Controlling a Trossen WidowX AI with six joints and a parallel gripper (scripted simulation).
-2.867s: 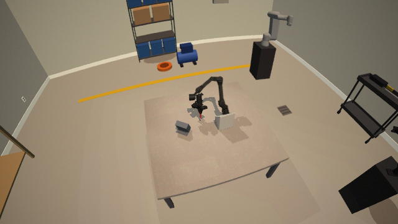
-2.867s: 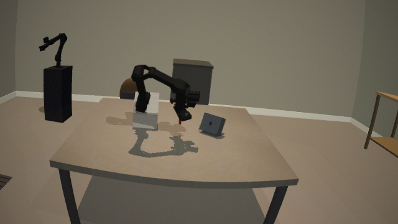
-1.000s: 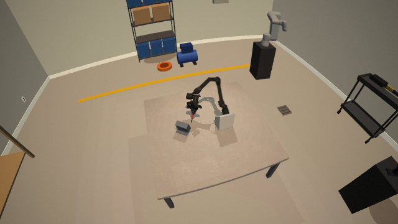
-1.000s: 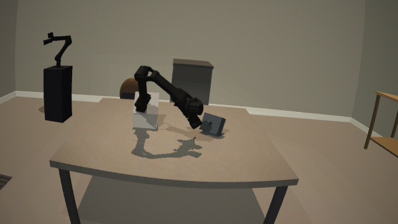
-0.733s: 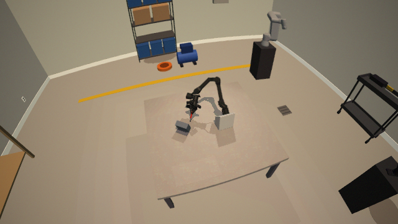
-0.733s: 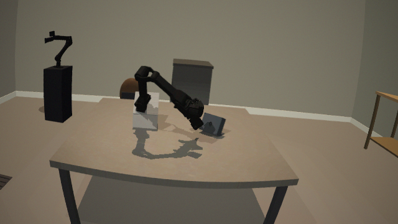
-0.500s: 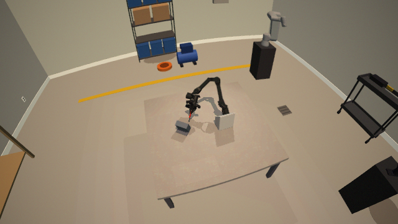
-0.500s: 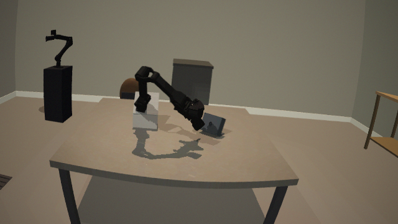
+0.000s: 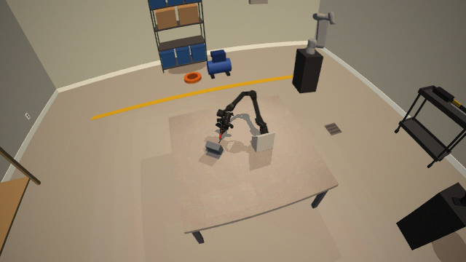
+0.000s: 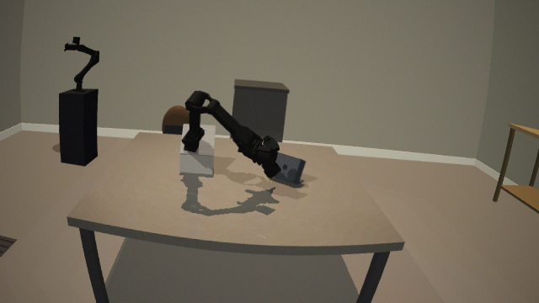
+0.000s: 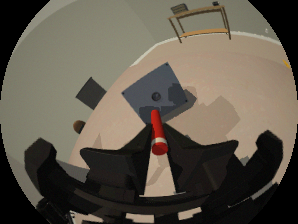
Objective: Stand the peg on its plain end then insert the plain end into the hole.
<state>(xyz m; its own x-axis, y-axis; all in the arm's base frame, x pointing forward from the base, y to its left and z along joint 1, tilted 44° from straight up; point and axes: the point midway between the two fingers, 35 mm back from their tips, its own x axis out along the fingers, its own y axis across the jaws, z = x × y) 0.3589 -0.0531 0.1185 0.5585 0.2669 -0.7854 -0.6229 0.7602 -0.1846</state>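
Observation:
The red peg [image 9: 220, 135] [image 11: 157, 125] is held between the fingers of my gripper [image 9: 221, 132] [image 11: 156, 126], which is shut on it. In the wrist view the peg's white band [image 11: 159, 141] is at the near end, and the plain end points away toward the sloped panel. The grey-blue sloped panel [image 9: 213, 147] [image 10: 296, 163] [image 11: 150, 85] stands just beyond the peg. Its dark hole [image 10: 285, 167] [image 11: 156, 96] is visible, just above the plain end in the wrist view. The plain end is outside the hole; whether it touches the panel face I cannot tell.
A white block [image 9: 265, 142] [image 10: 197, 164] stands on the table [image 9: 233, 196] [image 10: 236, 227] beside the arm's base. The arm's shadow falls across the table. Shelves, a cart [image 9: 424, 138] and dark pedestals stand on the floor away from the table.

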